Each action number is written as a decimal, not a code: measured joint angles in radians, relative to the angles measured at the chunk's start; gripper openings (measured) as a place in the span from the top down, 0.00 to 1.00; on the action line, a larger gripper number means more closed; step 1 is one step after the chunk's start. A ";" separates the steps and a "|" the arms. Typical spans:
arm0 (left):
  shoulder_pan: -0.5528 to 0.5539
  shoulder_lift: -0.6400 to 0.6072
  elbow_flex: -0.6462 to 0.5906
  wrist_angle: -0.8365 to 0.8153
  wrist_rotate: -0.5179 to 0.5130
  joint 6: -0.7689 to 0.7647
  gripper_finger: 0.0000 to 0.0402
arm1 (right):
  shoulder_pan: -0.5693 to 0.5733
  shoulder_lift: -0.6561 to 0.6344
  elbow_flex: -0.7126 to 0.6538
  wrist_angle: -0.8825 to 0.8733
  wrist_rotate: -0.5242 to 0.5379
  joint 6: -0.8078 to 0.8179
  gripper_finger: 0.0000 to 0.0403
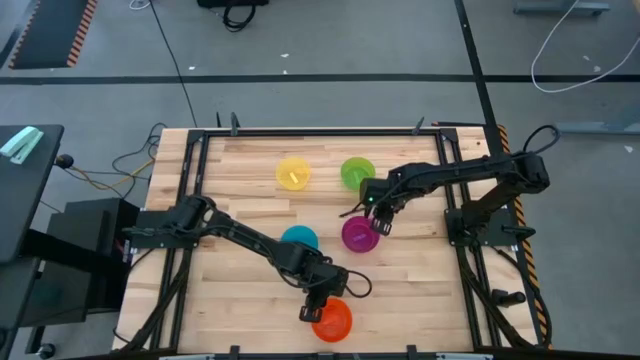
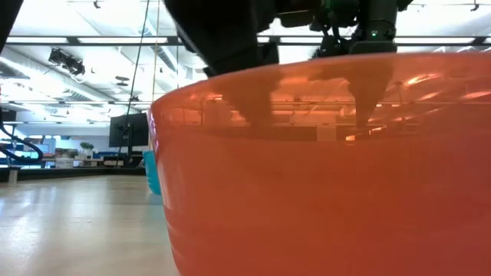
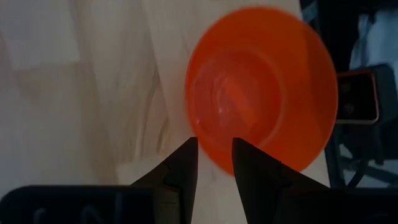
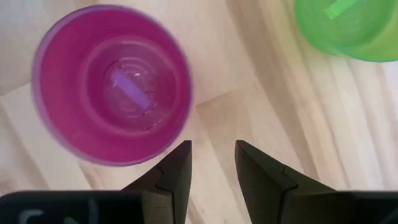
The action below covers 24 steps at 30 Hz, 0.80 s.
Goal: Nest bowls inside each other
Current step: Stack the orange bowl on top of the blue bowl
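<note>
My left end effector (image 1: 312,312) hovers, fingers slightly parted and empty, straddling the near rim of the orange bowl (image 1: 333,320) at the table's (image 1: 230,290) front edge. My right end effector (image 1: 378,222), parted and empty, sits beside the magenta bowl (image 1: 359,234).

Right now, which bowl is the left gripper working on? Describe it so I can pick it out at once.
Start at the wooden table and go to its near edge, where the left gripper reaches down. Its fingers straddle the rim of the orange bowl, upright and alone there. It is the only orange one, and the only bowl at that edge; the blue bowl and the magenta bowl sit farther in.
</note>
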 joint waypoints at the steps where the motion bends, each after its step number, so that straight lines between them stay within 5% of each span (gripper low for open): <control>1: -0.001 0.004 0.000 -0.004 0.003 -0.002 0.73 | -0.012 0.000 0.000 0.001 0.000 -0.009 0.68; 24: 0.004 0.055 -0.001 0.014 0.014 -0.005 0.73 | -0.067 0.000 0.000 0.001 0.000 -0.040 0.68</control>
